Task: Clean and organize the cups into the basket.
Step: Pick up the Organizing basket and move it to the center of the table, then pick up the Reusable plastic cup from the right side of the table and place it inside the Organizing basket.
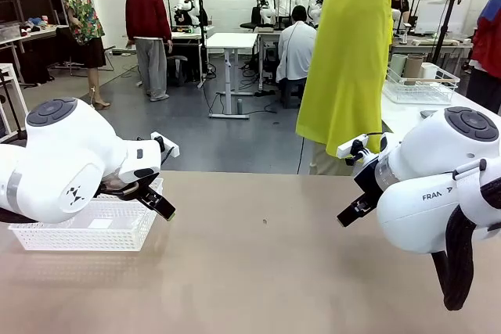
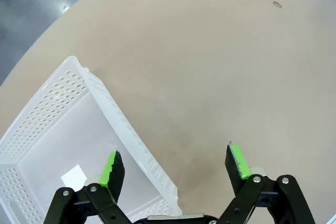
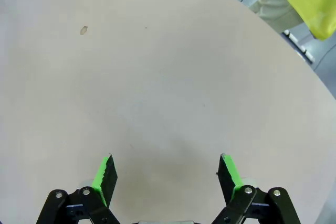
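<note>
One surface: you see a broad tan bench [image 1: 266, 271].
Container: the shallow white lattice-sided plastic basket [image 1: 78, 236] sits at the bench's left edge.
Left arm: the left fingers [image 2: 112, 169] are spread wide, straddling the basket's wall and holding nothing.
Right arm: the right fingers [image 3: 105, 174] are spread wide above the bench.
Far right: a tall mint-green cup [image 1: 398, 63] and a brown cup [image 1: 413, 66] stand in a wire basket [image 1: 423, 87] on a white table [image 1: 415, 115].

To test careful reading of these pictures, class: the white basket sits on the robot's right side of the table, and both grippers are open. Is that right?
One slip: the basket sits on the robot's left side of the table, not the right, as the front view shows. The left gripper and the right gripper are indeed open.
</note>
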You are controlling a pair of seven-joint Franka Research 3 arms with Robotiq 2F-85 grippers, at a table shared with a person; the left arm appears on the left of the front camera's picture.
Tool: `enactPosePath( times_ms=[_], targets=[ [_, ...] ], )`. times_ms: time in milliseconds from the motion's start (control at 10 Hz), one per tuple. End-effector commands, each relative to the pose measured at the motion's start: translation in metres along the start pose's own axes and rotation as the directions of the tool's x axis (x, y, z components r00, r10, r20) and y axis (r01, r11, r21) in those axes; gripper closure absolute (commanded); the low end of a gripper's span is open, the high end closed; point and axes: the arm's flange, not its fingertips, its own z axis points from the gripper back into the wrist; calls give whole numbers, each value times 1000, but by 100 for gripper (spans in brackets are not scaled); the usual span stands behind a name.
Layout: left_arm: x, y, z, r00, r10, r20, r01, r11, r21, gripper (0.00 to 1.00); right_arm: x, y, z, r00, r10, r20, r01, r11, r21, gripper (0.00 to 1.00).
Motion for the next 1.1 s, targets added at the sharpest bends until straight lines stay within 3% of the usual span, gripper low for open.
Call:
enactPosePath(
  times_ms=[0,200,400,500,700,900,1000],
  targets=[
    [0,0,0,1000,0,0,0,1000,0,0,0,0,0,1000,0,0,0,1000,0,0],
    [0,0,0,1000,0,0,0,1000,0,0,0,0,0,1000,0,0,0,1000,0,0],
    [5,-19,103,994,-104,-15,104,994,37,0,-15,17,79,1000,-19,20,21,996,-87,0],
    [-2,-25,141,986,-164,-38,165,986,18,0,-24,22,111,999,-47,-16,45,995,-91,0],
    [-45,-39,183,965,-223,-138,225,974,-3,0,-61,44,150,989,-57,-135,42,993,-110,0],
    [-91,-45,200,969,-211,-125,212,977,-8,0,-105,85,162,984,-13,-175,-1,997,-77,0],
    [-104,-44,198,981,-170,-92,170,985,-1,0,-123,99,161,984,-17,-177,-3,993,-115,0]
  ],
)
